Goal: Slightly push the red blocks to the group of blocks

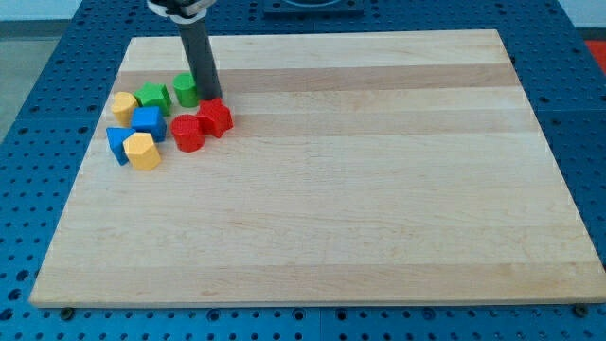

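Note:
Two red blocks lie side by side at the view's upper left: a round one (187, 134) and a star-like one (217, 116) to its right, touching it. My tip (210, 98) stands just behind the star-like red block, beside a green cylinder (186, 90) on its left. The group sits to the left of the red blocks: a green star-like block (153, 97), a yellow block (124, 105), a blue cube (148, 122), a blue triangular block (117, 145) and a yellow hexagonal block (143, 151). The round red block is a small gap from the blue cube.
The wooden board (360, 189) lies on a blue perforated table (38, 142). The rod's dark shaft (197, 52) rises to the view's top edge.

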{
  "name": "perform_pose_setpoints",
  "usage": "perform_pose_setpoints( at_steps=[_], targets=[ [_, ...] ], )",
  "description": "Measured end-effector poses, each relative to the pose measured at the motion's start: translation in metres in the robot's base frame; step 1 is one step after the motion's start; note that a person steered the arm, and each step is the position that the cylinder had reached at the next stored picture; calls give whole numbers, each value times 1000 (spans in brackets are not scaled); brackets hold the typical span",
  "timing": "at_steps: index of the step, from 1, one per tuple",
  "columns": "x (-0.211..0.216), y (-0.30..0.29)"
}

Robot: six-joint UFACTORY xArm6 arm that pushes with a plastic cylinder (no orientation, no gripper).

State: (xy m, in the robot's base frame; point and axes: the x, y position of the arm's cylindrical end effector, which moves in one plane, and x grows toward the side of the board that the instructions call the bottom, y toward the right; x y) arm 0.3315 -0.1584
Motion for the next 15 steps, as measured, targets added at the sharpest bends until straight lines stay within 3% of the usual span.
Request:
perform_pose_setpoints(
  at_steps=[1,2,4,6,13,15],
  targets=[
    [0,-17],
    [0,5],
    [4,95],
    [57,58],
    [57,-7],
    [75,33]
  ],
)
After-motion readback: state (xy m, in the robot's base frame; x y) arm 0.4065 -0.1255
